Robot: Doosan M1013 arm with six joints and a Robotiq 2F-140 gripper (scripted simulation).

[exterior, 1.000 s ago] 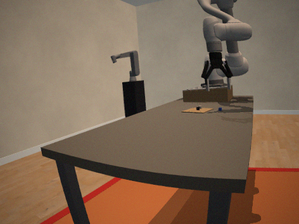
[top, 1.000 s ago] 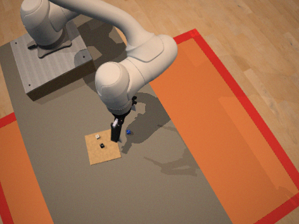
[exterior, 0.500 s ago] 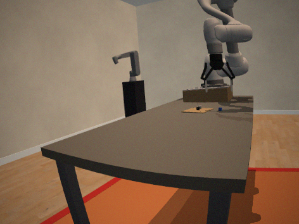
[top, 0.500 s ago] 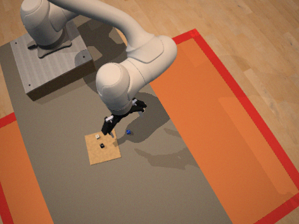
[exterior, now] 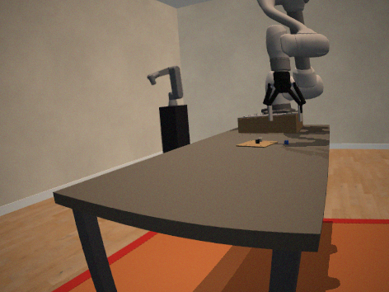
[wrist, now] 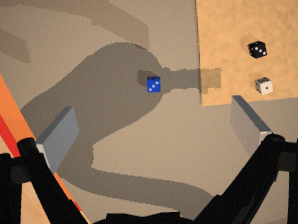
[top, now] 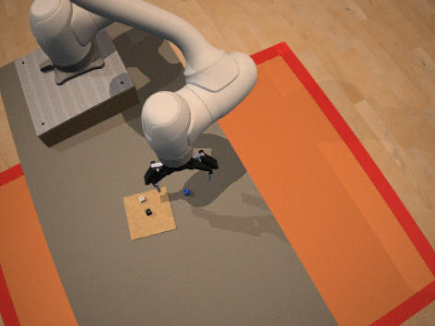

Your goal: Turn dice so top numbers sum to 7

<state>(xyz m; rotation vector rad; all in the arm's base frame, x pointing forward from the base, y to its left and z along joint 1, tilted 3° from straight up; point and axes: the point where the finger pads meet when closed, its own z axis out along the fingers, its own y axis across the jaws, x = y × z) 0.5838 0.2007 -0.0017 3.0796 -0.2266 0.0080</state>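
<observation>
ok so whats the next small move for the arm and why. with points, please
Probably ease the open gripper [top: 184, 181] [exterior: 285, 116] [wrist: 152, 114] over and down around the blue die [top: 186, 192] [exterior: 286, 142] [wrist: 154, 85]: it sits on the table beside the mat [top: 158, 226] [exterior: 247, 144] [wrist: 225, 30], while the black die [top: 148, 212] [exterior: 257, 141] [wrist: 258, 49] and white die [top: 142, 199] [wrist: 264, 86] are already on it.

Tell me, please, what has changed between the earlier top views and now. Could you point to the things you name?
The gripper [top: 184, 179] [exterior: 285, 115] [wrist: 152, 114] has turned about its vertical axis, so its open fingers now spread more across the top view. Nothing was visibly taken or let go. The blue die [top: 186, 192] [exterior: 286, 142] [wrist: 153, 85] remains off the mat [top: 154, 227] [exterior: 247, 144] [wrist: 225, 30]; the other two remain on it.
</observation>
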